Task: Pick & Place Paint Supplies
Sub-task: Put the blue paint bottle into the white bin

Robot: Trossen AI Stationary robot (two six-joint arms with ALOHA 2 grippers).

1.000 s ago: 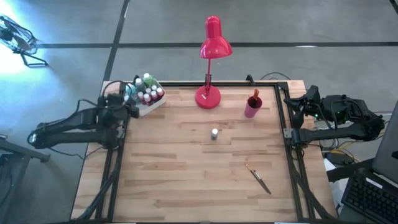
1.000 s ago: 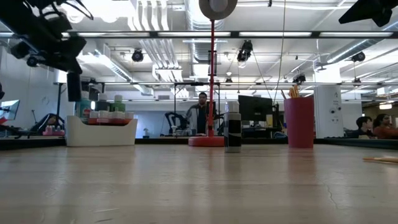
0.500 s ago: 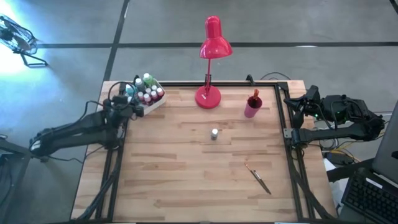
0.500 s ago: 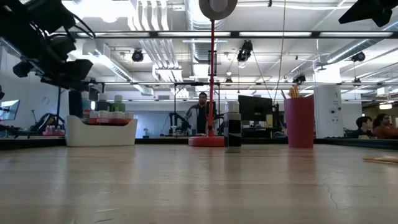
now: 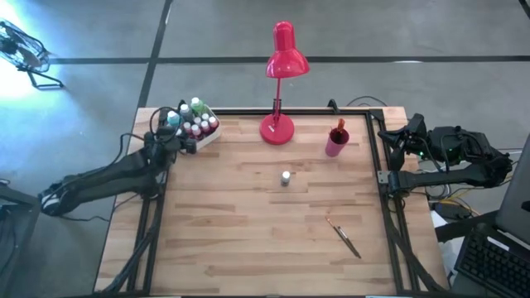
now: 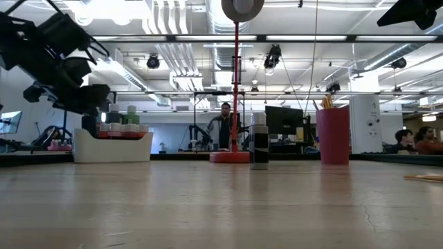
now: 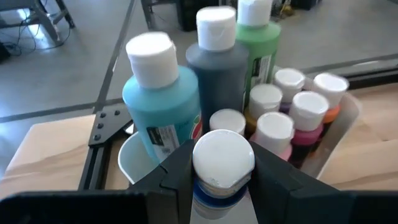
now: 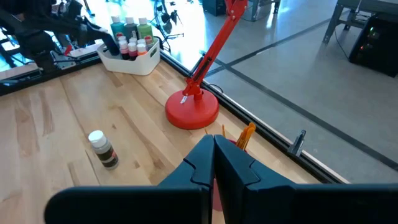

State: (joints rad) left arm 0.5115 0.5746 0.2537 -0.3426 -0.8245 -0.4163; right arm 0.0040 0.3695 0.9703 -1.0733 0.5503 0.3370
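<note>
Left gripper [image 7: 222, 180] clamps a white-capped bottle [image 7: 222, 163] beside the tray [image 7: 348, 127]; lower it upright into a free gap.

red lamp [image 5: 284, 58], pink cup [image 5: 336, 142], white bottle caps [image 7: 224, 157]

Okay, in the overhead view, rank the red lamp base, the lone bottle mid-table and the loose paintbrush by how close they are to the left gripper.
From the left gripper, at the table's back-left by the white caddy:
1. Red lamp base, back centre.
2. Lone bottle, mid-table.
3. Loose paintbrush, front right.
</note>
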